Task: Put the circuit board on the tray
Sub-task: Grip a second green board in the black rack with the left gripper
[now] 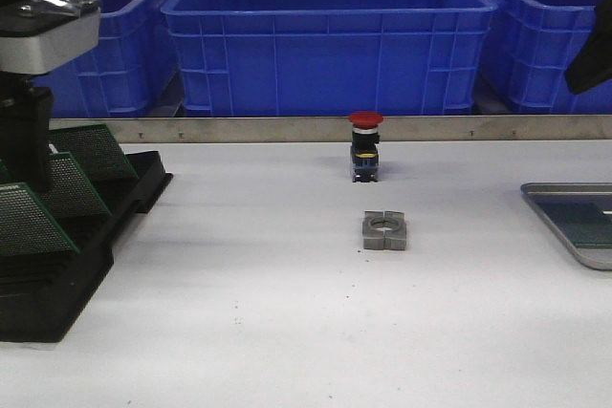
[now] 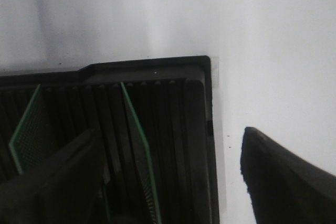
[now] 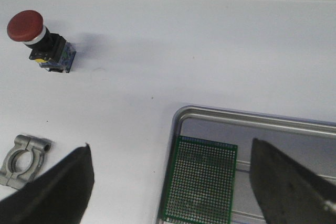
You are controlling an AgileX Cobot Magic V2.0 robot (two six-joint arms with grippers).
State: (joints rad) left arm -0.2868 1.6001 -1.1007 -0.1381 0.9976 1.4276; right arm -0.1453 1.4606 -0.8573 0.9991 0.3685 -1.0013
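The grey metal tray (image 3: 252,121) lies at the table's right edge, also in the front view (image 1: 550,190). A green perforated circuit board (image 3: 202,179) lies flat on its floor. My right gripper (image 3: 170,190) hovers by the tray's far left corner, open and empty, with the board below and between its fingers. My left gripper (image 2: 168,182) is open over the black slotted rack (image 2: 199,129) at the table's left. One upright green board (image 2: 139,150) stands between its fingers, not gripped. Another board (image 2: 29,127) stands beside it. In the front view the rack's boards (image 1: 67,183) lean in their slots.
A red push button (image 1: 365,145) stands mid-table, also in the right wrist view (image 3: 39,38). A grey metal clamp (image 1: 384,230) lies in front of it. Deep blue crates (image 1: 325,40) stand behind a metal rail (image 1: 287,128) at the table's far edge.
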